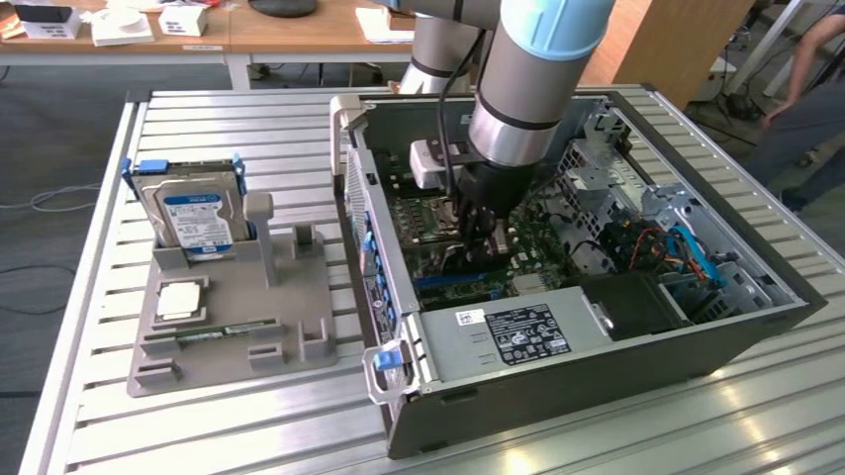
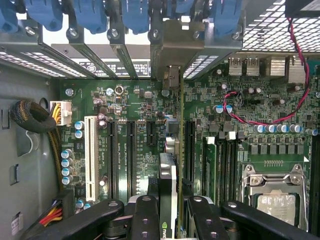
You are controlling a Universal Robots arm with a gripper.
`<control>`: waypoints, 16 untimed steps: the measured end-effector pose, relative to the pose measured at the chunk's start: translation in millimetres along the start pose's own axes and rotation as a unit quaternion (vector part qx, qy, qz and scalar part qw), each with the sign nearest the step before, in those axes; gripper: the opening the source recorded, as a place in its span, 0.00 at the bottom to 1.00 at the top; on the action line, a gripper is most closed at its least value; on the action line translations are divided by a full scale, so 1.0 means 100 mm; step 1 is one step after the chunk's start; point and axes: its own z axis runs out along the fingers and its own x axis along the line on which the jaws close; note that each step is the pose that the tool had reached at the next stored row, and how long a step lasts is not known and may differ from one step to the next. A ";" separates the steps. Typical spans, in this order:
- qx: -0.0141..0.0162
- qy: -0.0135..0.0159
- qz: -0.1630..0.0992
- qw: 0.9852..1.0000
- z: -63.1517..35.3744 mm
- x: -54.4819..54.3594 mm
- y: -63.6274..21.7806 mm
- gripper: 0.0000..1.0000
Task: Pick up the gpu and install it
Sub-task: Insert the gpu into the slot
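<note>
Black linkage fingers point(image 2: 145, 220) of the gripper point(image 2: 168, 225) are closed at a middle width on the gpu point(image 2: 172, 150), which stands on its edge between them. In the wrist view the card runs away from the camera as a thin dark line over the green motherboard point(image 2: 145, 105), between the long black expansion slots point(image 2: 131, 150), and its pale metal bracket point(image 2: 175, 50) reaches the rear slot opening of the case, among the blue clips point(image 2: 135, 12). I cannot tell if the lower edge of the card is already fully inside a slot. Beside the black slots there is one white slot point(image 2: 90, 157), and on the other side the CPU socket point(image 2: 275, 195) with its metal frame, and a red wire point(image 2: 270, 112).

In the exterior view the arm point(image 1: 535, 89) reaches down into the open computer case point(image 1: 581, 257), which lies on a slatted metal table point(image 1: 198, 435). Near the front of the case is the power supply point(image 1: 521, 332). On the exterior view's left, a grey holder point(image 1: 232, 327) carries a hard drive point(image 1: 192, 213), a CPU point(image 1: 178, 297) and a RAM stick point(image 1: 212, 336)
</note>
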 end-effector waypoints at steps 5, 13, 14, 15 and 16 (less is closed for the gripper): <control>0.000 0.000 0.000 1.000 -0.008 0.00 0.001 0.27; 0.000 0.000 0.000 1.000 -0.008 0.00 0.010 0.27; 0.000 0.000 0.000 1.000 -0.008 0.00 0.013 0.27; 0.000 0.000 0.000 1.000 -0.008 0.00 0.017 0.27; 0.000 0.000 0.000 1.000 -0.008 0.00 0.018 0.27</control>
